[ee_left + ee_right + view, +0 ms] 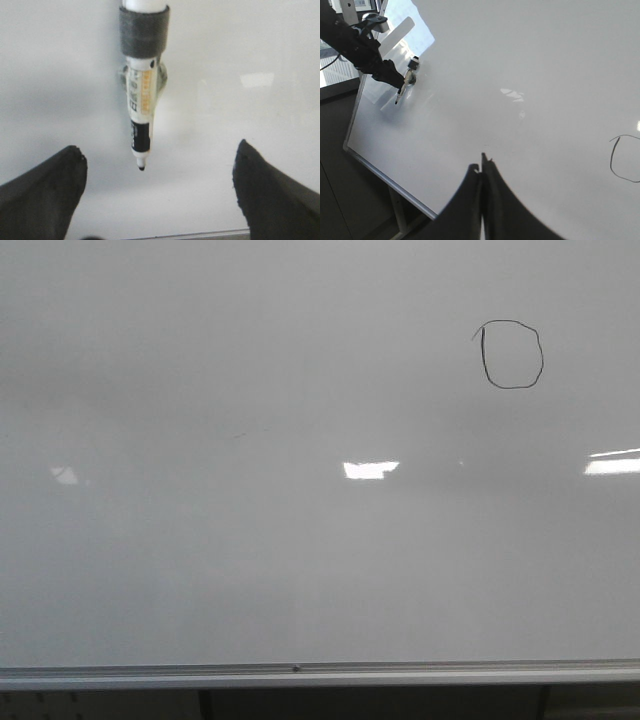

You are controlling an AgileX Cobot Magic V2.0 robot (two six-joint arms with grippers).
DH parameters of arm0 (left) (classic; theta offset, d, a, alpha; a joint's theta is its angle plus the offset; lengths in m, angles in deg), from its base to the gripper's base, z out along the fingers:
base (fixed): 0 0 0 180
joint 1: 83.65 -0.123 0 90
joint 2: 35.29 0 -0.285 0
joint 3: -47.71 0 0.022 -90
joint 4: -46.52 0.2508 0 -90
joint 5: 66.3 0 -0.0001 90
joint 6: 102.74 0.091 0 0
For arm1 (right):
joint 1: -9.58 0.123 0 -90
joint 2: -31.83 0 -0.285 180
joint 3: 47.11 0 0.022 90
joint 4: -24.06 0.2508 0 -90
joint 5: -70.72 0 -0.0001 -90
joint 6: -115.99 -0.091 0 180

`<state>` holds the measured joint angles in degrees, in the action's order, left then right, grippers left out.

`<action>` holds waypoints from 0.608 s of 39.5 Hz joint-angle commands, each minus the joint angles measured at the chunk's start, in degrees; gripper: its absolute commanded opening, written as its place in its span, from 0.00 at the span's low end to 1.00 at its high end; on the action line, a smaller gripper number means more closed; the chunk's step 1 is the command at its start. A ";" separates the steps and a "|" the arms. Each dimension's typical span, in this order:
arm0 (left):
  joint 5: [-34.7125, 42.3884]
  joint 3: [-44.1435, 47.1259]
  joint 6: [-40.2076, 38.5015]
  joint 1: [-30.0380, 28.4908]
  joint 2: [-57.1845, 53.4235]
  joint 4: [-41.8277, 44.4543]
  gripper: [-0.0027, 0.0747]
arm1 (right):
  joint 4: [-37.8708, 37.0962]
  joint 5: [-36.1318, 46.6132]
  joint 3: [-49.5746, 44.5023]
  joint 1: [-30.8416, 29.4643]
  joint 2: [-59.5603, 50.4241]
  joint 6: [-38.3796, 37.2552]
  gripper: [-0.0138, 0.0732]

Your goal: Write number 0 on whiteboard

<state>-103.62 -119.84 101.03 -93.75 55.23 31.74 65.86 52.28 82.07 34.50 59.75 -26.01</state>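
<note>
The whiteboard [300, 540] fills the front view. The number 0 [512, 355], a thin black loop with a tick at its top-left, is drawn at its upper right. No gripper shows in the front view. In the left wrist view my left gripper [160, 152] is open wide and empty, facing the board [240, 50]. A black-tipped marker [142, 100] with a grey band hangs on the board in front of the fingers, tip down. My right gripper [481, 166] is shut and empty, away from the board [520, 60]. It sees part of the 0 [624, 159] and the marker [406, 82].
The silver bottom rail [300, 673] runs below the board, with dark space and stand legs under it. Bright light reflections [370, 469] lie across the middle. In the right wrist view the left arm [355, 45] reaches in at the board's left end, near a window.
</note>
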 commanded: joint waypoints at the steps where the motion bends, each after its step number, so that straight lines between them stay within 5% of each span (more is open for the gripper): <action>1: 3.86 2.69 -0.48 0.28 -7.86 -2.23 0.64 | 1.24 3.63 1.53 -0.26 0.25 0.07 0.08; 14: 9.56 20.62 -0.28 0.28 -29.40 -4.10 0.03 | 1.24 3.63 1.53 -0.26 0.25 0.07 0.08; 24: 10.47 28.44 -0.20 0.28 -46.18 -4.34 0.01 | 1.24 3.63 1.53 -0.26 0.25 0.07 0.08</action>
<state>-97.09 -91.62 101.03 -93.75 13.43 28.67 65.96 52.28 82.07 34.50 59.75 -26.01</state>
